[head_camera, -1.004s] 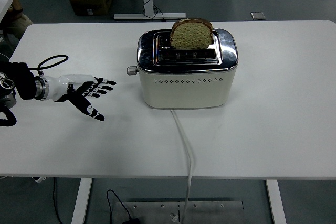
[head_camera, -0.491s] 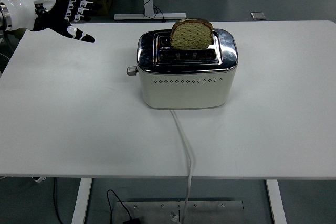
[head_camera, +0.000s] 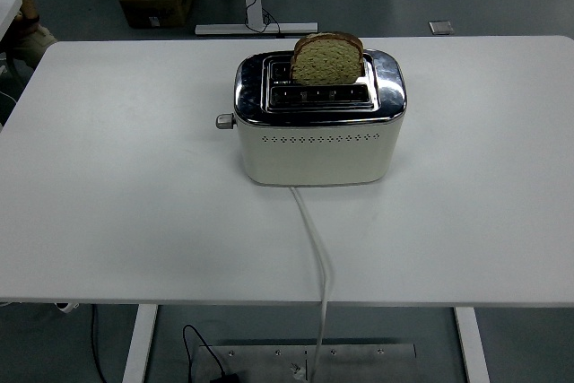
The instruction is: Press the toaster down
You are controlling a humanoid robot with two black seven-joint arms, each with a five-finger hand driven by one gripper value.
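Nearest me, the white table [head_camera: 134,239] runs along its near edge with nothing on it, and neither hand shows anywhere over it, so I cannot tell whether the fingers are apart or together. A white cord [head_camera: 316,257] trails from the toaster's near face, runs toward me and drops over the near edge a little right of centre. I judge it lies that way simply because the plug is below the table; it is the one thing on the near half that a sweeping arm could snag.

The toaster [head_camera: 318,132] stands about mid-table, a little toward the far side, with its long side facing me. Its cream body carries a polished metal top with two slots. The lever [head_camera: 224,120] sticks out of the left end, high up near the metal rim, which I read as the raised position, so the press is not yet done. That placement suits a left-side approach: the table to the left of the lever is wide and bare right out to the left edge, with room to come in above the knob and push straight down.

A slice of bread [head_camera: 327,58] stands upright in the far slot, toward its right end, well proud of the top, as it would with the carriage up. It is well apart from the lever, so it should not get in the way. The right of the toaster is equally open.
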